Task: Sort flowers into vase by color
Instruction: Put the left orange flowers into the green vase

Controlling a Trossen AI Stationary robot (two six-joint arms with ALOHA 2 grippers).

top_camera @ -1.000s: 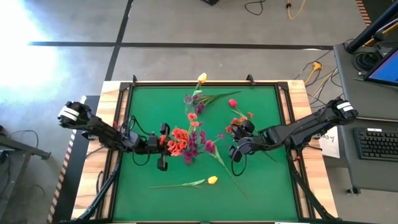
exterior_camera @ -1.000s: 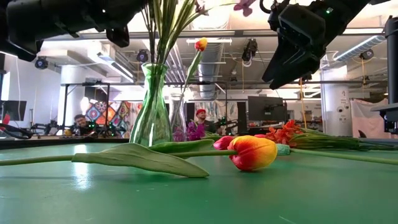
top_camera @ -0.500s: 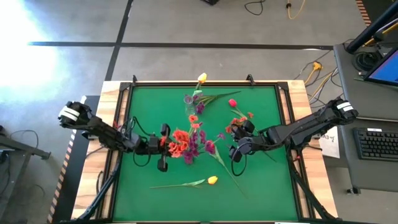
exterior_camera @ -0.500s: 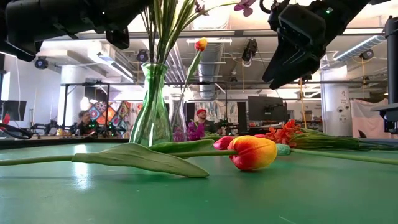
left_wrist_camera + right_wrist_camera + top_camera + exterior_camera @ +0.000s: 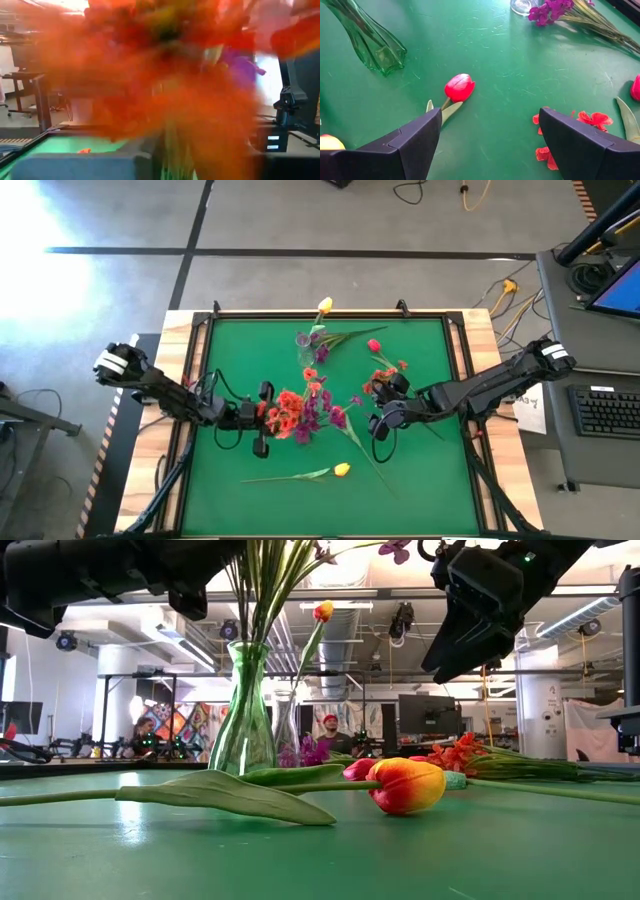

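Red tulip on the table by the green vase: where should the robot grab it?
By the stem, just behind the red tulip's head, coming straight down from above. It lies flat on the table, so only its top side is free. The head looks soft and round; the stem is thin enough to pinch. The right gripper hangs open above it.

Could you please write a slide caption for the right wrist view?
Open right gripper hovers over the green table, a red tulip lying between its fingers and a green glass vase beyond.

Bright overhead light; left wrist view blurred by close orange-red flowers point(image 5: 150, 75)
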